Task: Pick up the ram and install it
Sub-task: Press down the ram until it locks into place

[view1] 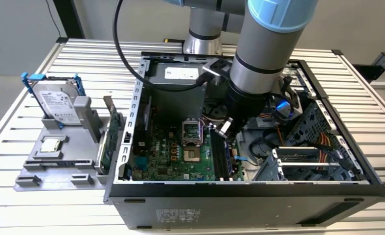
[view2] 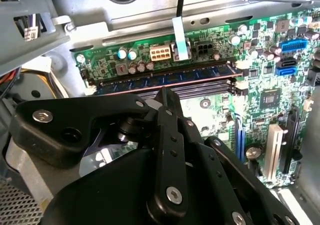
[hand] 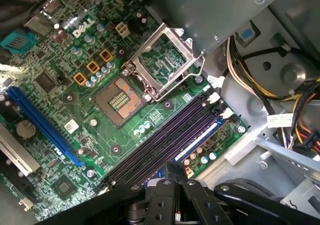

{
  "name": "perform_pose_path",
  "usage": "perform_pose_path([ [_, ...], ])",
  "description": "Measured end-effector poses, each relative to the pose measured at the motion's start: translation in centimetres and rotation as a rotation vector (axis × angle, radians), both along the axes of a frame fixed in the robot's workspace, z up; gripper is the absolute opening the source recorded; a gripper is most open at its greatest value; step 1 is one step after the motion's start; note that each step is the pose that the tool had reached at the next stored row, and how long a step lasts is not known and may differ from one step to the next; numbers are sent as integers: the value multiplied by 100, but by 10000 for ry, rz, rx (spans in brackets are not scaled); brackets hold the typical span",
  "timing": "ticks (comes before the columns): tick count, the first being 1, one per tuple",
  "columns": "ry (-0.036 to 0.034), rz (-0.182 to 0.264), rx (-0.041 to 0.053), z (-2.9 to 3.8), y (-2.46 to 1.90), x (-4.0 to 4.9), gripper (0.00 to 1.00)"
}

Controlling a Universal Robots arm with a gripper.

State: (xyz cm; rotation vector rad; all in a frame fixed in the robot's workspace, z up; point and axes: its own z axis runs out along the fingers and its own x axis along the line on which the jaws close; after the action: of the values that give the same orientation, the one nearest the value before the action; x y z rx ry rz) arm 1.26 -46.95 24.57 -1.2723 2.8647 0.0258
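The ram (view2: 165,78) is a long blue stick standing on edge in a slot of the green motherboard (view2: 260,85), inside the open computer case (view1: 244,191). In the first wrist view it shows as a thin blue line (hand: 197,141) in the outer of the dark slots (hand: 165,145). My gripper (view2: 164,91) hangs inside the case just above these slots, its black fingers (hand: 176,182) pressed together with nothing between them. The tip sits right beside the ram's top edge; contact cannot be made out. In the exterior view the gripper (view1: 223,130) is over the board's right side.
A grey holder (view1: 61,161) left of the case carries a hard drive (view1: 55,103), a small square processor chip (view1: 51,145) and a green card (view1: 110,134). The processor socket (hand: 120,97) stands open beside the slots. Cable bundles (hand: 295,130) and a drive cage (view1: 309,161) crowd the case's right side.
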Motion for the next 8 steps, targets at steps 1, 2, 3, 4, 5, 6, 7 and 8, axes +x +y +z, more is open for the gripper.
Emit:
perform_pose_path([
  [1,0,42,0,0,0,0,0],
  [2,0,83,-1,0,0,0,0],
  [3,0,125,0,0,0,0,0],
  [4,0,170,2,-1,0,0,0],
  [5,0,222,1,-1,0,0,0],
  [6,0,303,1,-1,0,0,0],
  [7,0,408,2,-2,1,0,0],
  [8,0,568,3,-2,1,0,0],
])
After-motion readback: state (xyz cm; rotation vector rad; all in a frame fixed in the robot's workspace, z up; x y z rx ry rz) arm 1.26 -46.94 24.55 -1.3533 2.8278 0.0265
